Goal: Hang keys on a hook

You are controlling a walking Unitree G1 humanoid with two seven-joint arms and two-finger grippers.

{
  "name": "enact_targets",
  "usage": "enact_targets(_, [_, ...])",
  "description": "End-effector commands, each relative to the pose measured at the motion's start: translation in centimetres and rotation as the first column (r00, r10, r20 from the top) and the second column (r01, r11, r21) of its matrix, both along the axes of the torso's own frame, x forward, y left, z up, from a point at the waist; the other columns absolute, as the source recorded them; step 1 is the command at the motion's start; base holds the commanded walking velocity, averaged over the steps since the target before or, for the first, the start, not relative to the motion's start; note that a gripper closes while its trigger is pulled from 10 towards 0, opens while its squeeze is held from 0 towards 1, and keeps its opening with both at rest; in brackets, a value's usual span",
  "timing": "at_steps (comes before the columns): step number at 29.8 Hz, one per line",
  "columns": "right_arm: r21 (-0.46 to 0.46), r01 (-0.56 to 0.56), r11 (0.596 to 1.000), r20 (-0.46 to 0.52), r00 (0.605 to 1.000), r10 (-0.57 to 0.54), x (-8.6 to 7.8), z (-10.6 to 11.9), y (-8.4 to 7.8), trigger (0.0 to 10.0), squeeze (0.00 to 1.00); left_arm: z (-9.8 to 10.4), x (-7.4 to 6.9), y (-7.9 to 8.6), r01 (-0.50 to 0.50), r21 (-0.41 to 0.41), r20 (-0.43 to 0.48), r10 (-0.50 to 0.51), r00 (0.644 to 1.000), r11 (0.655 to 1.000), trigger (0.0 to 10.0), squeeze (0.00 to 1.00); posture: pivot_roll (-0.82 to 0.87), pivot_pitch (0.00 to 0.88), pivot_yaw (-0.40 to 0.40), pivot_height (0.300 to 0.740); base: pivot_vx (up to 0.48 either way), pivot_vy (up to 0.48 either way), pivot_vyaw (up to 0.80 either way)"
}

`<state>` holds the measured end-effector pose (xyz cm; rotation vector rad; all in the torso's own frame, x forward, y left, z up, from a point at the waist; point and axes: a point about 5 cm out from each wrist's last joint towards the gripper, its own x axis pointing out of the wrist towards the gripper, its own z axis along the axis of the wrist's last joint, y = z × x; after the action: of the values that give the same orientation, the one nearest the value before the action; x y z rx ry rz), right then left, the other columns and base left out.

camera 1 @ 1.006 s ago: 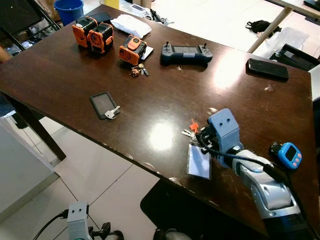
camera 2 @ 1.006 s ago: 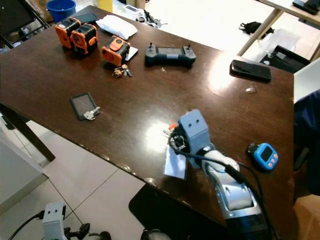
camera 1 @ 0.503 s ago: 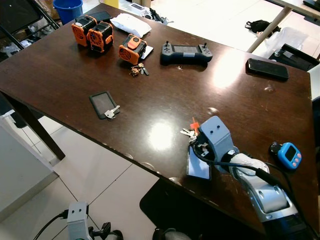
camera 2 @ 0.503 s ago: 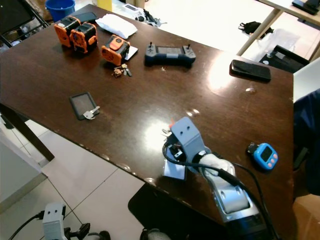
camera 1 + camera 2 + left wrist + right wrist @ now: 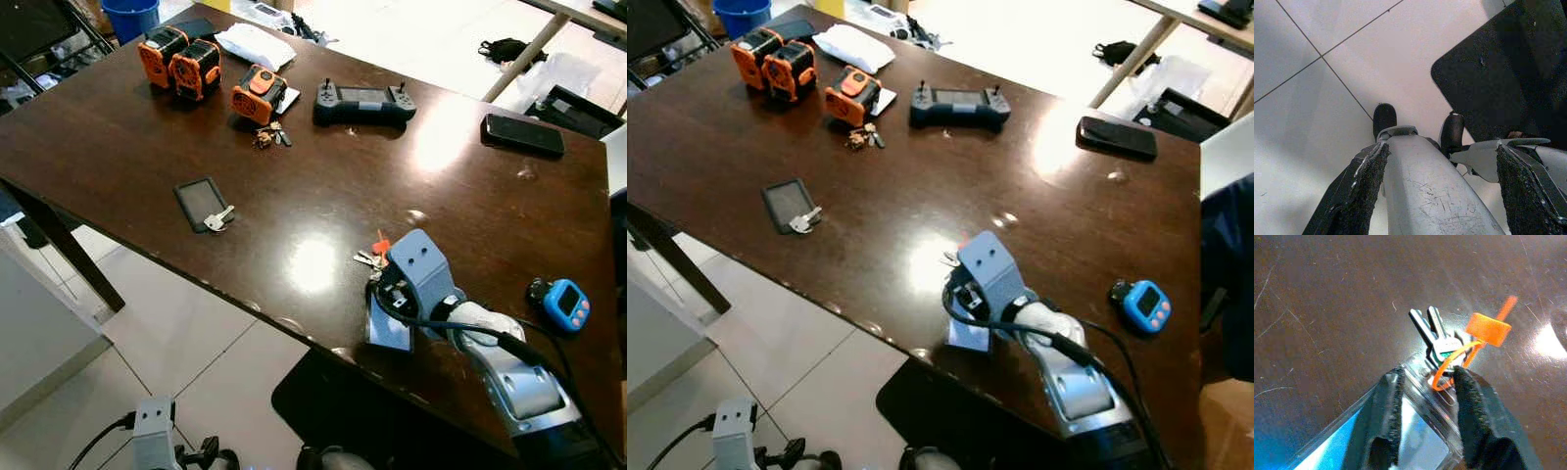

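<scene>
A bunch of silver keys (image 5: pixel 1436 337) with an orange tag (image 5: pixel 1488 328) lies on the dark wooden table (image 5: pixel 147 127) near its front edge. It is tied to a clear card holder (image 5: pixel 1418 431), also seen as the card holder (image 5: pixel 388 331) that lies near the edge. My right gripper (image 5: pixel 378 290) reaches down at the holder's top. Its two black fingers (image 5: pixel 1385 411) stand close on either side of that top, still apart, just behind the keys. My left arm hangs idle, and its gripper (image 5: pixel 1444 147) is open above the tiled floor.
A dark card holder with a key (image 5: pixel 204 204) lies at mid-left. Orange devices (image 5: pixel 181 61), another small key bunch (image 5: pixel 270 137), a black controller (image 5: pixel 364 101), a phone (image 5: pixel 522 134) and a blue timer (image 5: pixel 566 302) also sit on the table. A black mat (image 5: pixel 343 411) lies below the edge.
My right gripper has dropped lower and drawn slightly back toward the table's front edge, coming down onto the card holder's top. The keys and other objects have stayed put.
</scene>
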<state>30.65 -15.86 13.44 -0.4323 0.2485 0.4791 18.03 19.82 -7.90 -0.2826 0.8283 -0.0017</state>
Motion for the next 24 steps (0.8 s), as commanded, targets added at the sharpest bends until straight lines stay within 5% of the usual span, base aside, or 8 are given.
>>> enact_targets(1, [-0.005,0.023,1.000,-0.037,0.999,-0.023,-0.3,-0.9,-0.6,0.0,0.00,-0.5,-0.9,-0.3,-0.005,-0.012,-0.026,0.004,1.000,1.000,10.0,0.00,-0.11,0.153,-0.016,0.740,0.000,0.000,0.00])
enact_targets(15, [0.005,0.035,0.999,-0.034,0.999,-0.035,-0.3,-1.0,-0.6,0.0,0.00,-0.4,-0.9,0.0,0.006,-0.004,-0.027,-0.006,1.000,1.000,10.0,0.00,-0.11,0.139,-0.013,0.740,0.000,0.000,0.00])
enact_targets(20, [0.063,0.044,0.997,0.020,0.999,-0.045,-0.1,-0.5,-0.5,0.0,0.00,-0.4,-0.8,0.2,0.013,0.001,-0.028,-0.013,1.000,1.000,10.0,0.00,-0.11,0.133,-0.007,0.740,0.000,0.000,0.00])
enact_targets(24, [0.214,0.029,0.976,0.143,0.988,-0.061,0.6,1.6,0.0,0.0,0.00,-0.3,-0.6,0.2,0.015,0.002,-0.024,-0.015,1.000,1.000,10.0,0.00,-0.11,0.128,-0.005,0.740,0.000,0.000,0.00])
